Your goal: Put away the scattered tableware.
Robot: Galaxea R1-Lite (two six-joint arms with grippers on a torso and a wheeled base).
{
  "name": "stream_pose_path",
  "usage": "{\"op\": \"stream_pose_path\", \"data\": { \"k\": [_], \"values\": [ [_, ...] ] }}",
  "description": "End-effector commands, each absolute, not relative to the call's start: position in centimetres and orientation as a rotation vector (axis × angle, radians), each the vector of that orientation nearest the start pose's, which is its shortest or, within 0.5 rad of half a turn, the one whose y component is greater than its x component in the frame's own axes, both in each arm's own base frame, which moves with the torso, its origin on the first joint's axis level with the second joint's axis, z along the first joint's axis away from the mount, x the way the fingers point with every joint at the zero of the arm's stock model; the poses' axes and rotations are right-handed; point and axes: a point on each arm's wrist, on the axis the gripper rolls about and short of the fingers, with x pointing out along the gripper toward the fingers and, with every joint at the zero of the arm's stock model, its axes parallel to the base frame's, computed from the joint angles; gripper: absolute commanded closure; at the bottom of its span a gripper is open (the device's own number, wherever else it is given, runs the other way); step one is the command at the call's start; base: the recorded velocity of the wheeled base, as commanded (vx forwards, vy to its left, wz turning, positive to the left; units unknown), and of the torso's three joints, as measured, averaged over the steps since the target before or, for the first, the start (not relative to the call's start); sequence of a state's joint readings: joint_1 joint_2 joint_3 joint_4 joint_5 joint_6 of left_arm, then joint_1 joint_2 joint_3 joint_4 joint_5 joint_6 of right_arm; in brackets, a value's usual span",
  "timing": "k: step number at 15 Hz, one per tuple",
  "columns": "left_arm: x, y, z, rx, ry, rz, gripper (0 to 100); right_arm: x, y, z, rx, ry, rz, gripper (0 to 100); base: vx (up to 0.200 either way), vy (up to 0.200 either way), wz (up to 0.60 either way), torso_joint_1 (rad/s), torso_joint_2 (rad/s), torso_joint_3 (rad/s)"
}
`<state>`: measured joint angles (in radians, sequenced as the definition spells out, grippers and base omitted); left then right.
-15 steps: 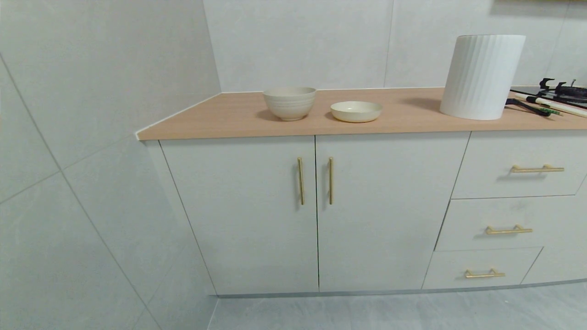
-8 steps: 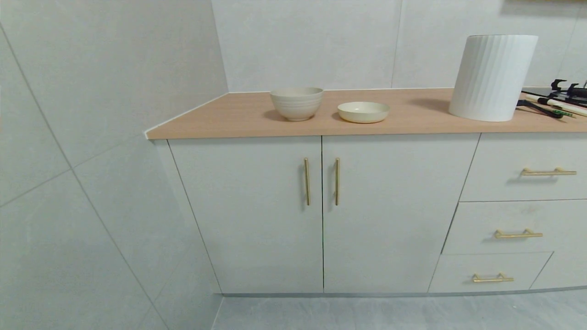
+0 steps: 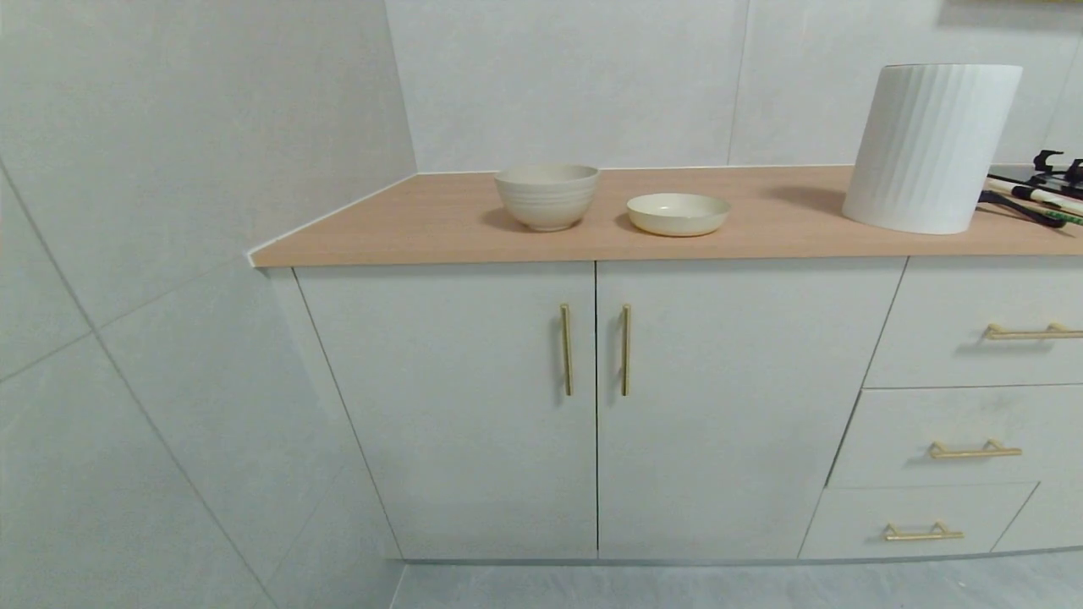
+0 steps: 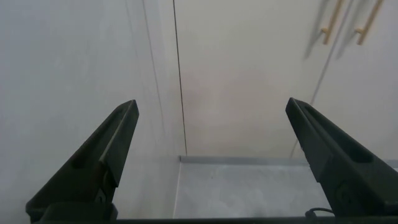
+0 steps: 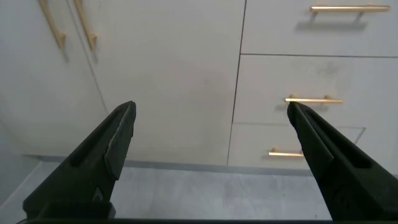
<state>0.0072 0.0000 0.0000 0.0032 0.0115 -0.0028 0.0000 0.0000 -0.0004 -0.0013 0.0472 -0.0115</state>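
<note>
A beige ribbed bowl [image 3: 547, 195] stands on the wooden countertop [image 3: 423, 224], with a shallow cream dish [image 3: 678, 213] just to its right. My left gripper [image 4: 211, 155] is open, held low and facing the left cabinet door [image 4: 249, 81] and the wall beside it. Its fingers [image 4: 99, 162] hold nothing. My right gripper [image 5: 211, 158] is open too, low in front of the cabinet and the drawers [image 5: 311, 81], with nothing between its fingers [image 5: 102, 162].
Below the countertop are two cabinet doors with gold handles [image 3: 566, 348] and three drawers [image 3: 964, 414] at the right. A tall white ribbed cylinder [image 3: 931, 144] and several dark utensils [image 3: 1036, 196] sit at the counter's right end. A tiled wall [image 3: 152, 254] closes the left side.
The whole head view has shifted: the cabinet now sits slightly lower and larger in the picture, so the camera has moved. The bowl and dish keep their places on the counter.
</note>
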Motion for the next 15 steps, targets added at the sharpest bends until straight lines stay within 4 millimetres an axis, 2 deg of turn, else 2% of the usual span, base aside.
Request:
{"op": "stream_pose_path", "data": {
  "k": [1, 11, 13, 14, 15],
  "values": [
    [-2.3, 0.0, 7.5, -0.003, 0.003, 0.02, 0, -2.3, 0.1, 7.6, -0.012, 0.0, 0.048, 0, 0.2, 0.0, 0.0, -0.002, 0.01, 0.002],
    [-2.3, 0.0, 7.5, -0.003, 0.003, 0.02, 0, -2.3, 0.1, 7.6, -0.022, -0.004, 0.048, 0, 0.0, 0.0, 0.0, 0.0, 0.0, 0.0],
    [-2.3, 0.0, 7.5, -0.002, 0.003, 0.02, 0, -2.6, 0.1, 8.7, -0.014, -0.056, 0.05, 0, 0.0, 0.0, 0.0, 0.0, 0.0, 0.0],
    [-2.3, 0.0, 7.5, -0.002, 0.003, 0.02, 0, -3.3, 0.2, 11.8, 0.052, -0.116, 0.132, 0, 0.0, 0.0, 0.0, 0.0, 0.0, 0.0],
    [-2.3, 0.0, 7.5, -0.002, 0.003, 0.02, 0, -2.7, 0.4, 11.5, 0.056, -0.021, 0.225, 0, 0.0, 0.0, 0.0, 0.0, 0.0, 0.0]
  ]
}}
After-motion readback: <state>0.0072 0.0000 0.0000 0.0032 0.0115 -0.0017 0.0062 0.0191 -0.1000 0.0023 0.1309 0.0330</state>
